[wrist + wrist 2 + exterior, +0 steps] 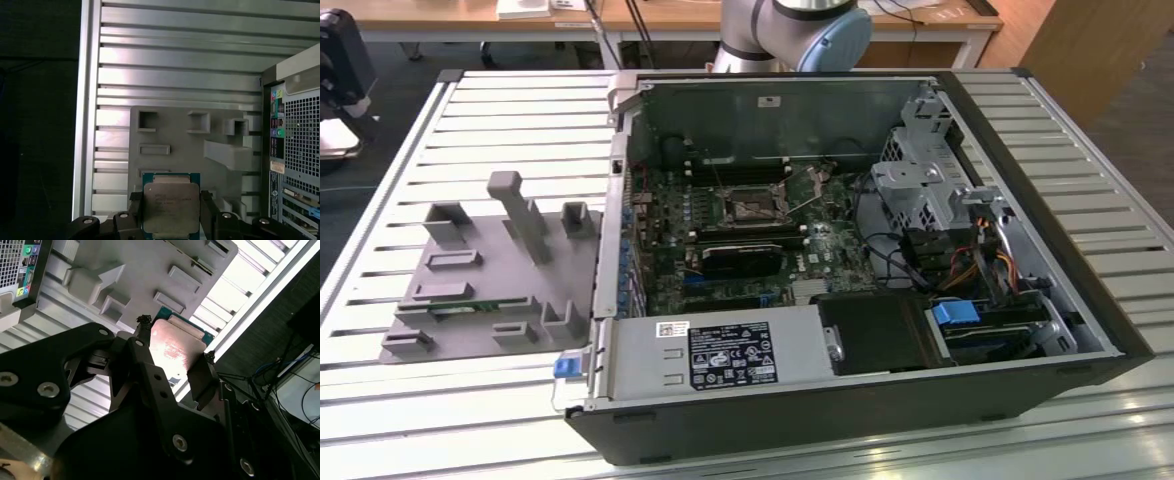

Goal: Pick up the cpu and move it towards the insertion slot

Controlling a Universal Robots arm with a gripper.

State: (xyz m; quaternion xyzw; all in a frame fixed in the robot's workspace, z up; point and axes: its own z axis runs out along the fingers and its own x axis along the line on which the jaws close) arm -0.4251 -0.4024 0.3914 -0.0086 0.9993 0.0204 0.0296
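Over the grey tray point(165, 131), the gripper point(171, 202) has its jaws set wide on the cpu point(171, 210). The black fingers point(206, 215) press two opposite edges, and the silver top faces the first wrist camera. In the exterior view the tray sits on the slatted table point(494, 120) at nine o'clock from the open computer case point(854, 425). The insertion slot point(754, 207) lies on the board inside the case, well apart from the tray, with a black module point(740, 260) at its six o'clock.
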